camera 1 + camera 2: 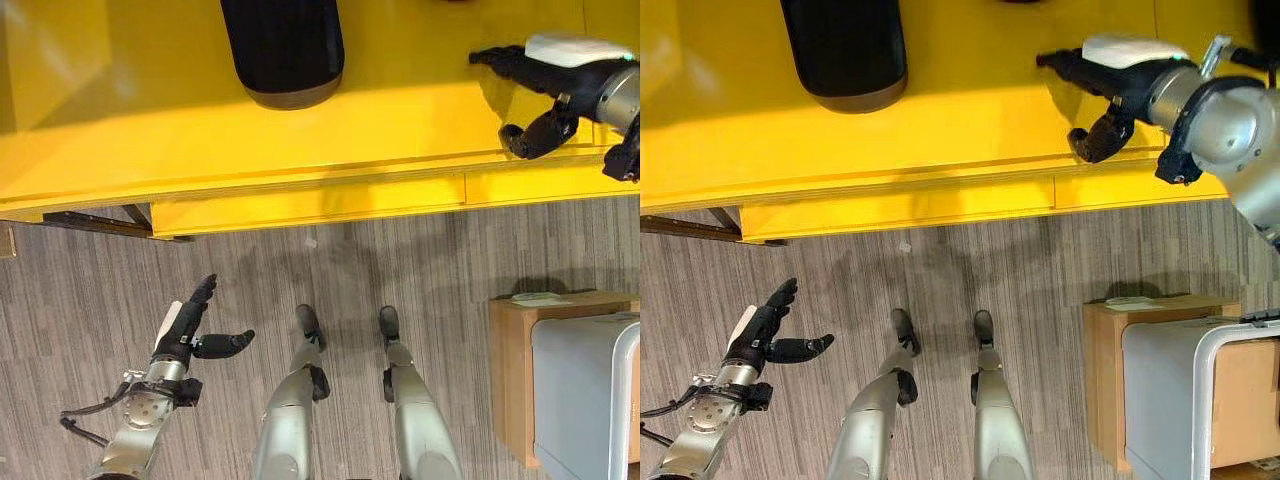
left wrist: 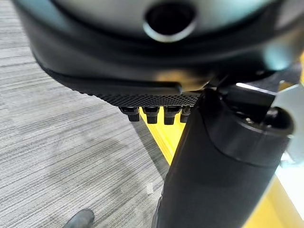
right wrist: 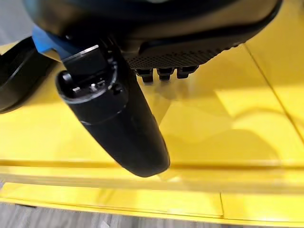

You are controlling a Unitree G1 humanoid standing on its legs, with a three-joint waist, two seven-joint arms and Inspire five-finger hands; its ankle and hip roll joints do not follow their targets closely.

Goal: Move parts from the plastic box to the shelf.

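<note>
A dark cylindrical part (image 1: 283, 50) lies on the yellow shelf (image 1: 150, 150), set back from the front edge and well to the left of the robot's right hand (image 1: 545, 85). Its long axis runs front to back across the board, the rounded, paler-rimmed end pointing toward the robot and the far end cut off by the upper border of the head views.

The right hand hovers over the right part of the shelf with fingers extended and the thumb hanging loose, holding nothing; its wrist view shows bare yellow surface past the fingers. The left hand (image 1: 190, 335) hangs low over the grey carpeted floor (image 1: 400, 270), fingers straight, thumb out to the side, also empty.

A pale plastic box (image 1: 585, 400) stands on the floor at the robot's right beside a cardboard carton (image 1: 515, 375); its contents cannot be made out.

By the look of it, one part is placed and the robot must turn back to the box for more. The risk lies in that round part: lying on its side, it would probably roll sideways along the shelf if the withdrawing right arm or a later part brushed it, and a push toward the robot could send it sliding off the front edge onto the floor.
</note>
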